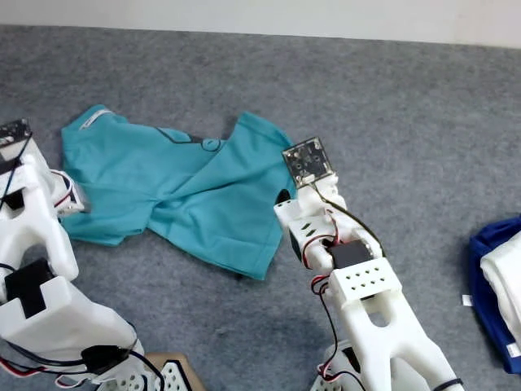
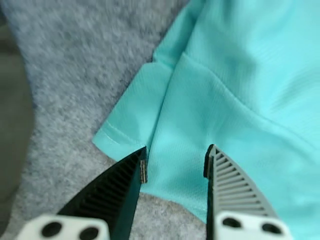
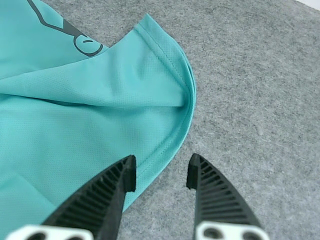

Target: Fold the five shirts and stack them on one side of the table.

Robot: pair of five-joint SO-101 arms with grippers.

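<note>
Left hand (image 2: 177, 153) and right hand (image 3: 162, 159) gape over teal shirt (image 1: 187, 187) edges (high view adds blue garment (image 1: 482, 265)).

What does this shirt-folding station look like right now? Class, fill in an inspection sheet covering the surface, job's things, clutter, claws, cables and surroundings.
Surface: grey felt table.
Job's things: teal shirt spread out, rumpled, not folded; blue cloth at the right edge with white cloth on it.
Clutter: tan board at the near edge, between the arms.
Claws: left claw open over the teal shirt's edge; right claw open, straddling its hem.
Cables: red, black and white wires run along both arms.
Surroundings: pale wall behind the table.
</note>
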